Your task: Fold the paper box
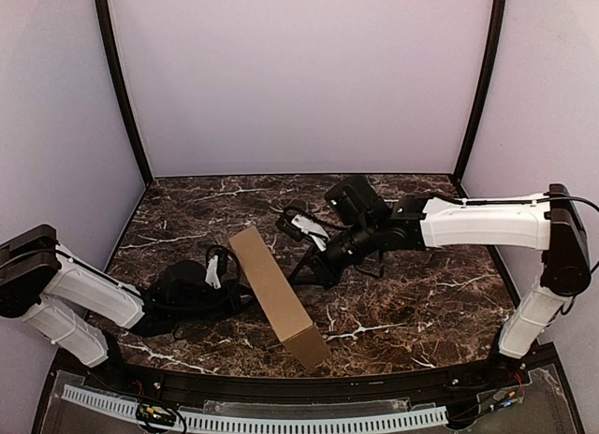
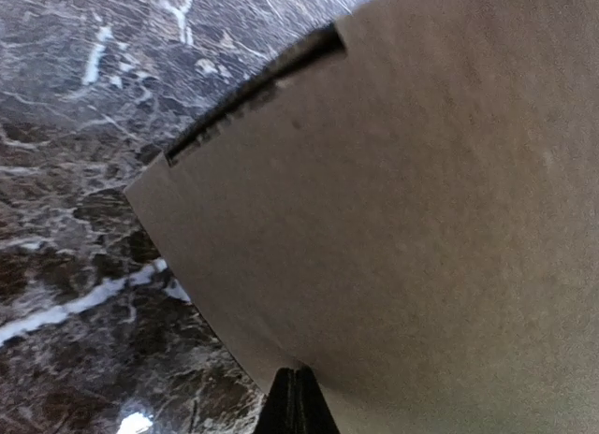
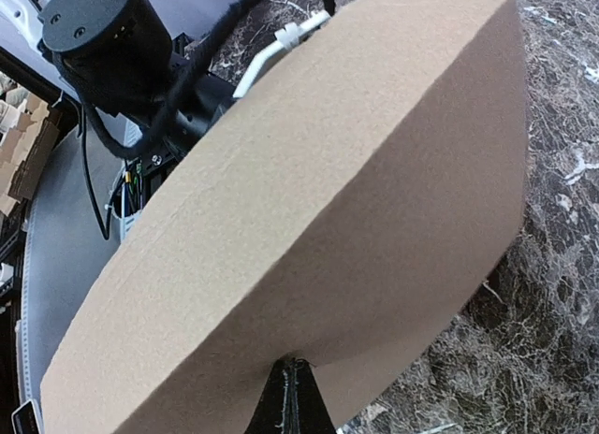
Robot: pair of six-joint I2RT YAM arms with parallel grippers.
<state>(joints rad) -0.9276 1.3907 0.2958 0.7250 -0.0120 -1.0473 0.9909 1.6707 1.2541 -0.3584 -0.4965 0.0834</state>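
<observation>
- The paper box already looks like a shallow closed mailer; it stands on its long edge, tilted, on the marble surface between the two arms.
- The left wrist view shows a dark gap along one seam; I judge a flap is not fully seated, so tucking and pressing remain.
- Left hand: fingers pinched together, tip against one broad face; right hand: likewise closed, tip against the opposite face; neither grips anything.
- The box's inside is hidden; contents cannot be told.
</observation>
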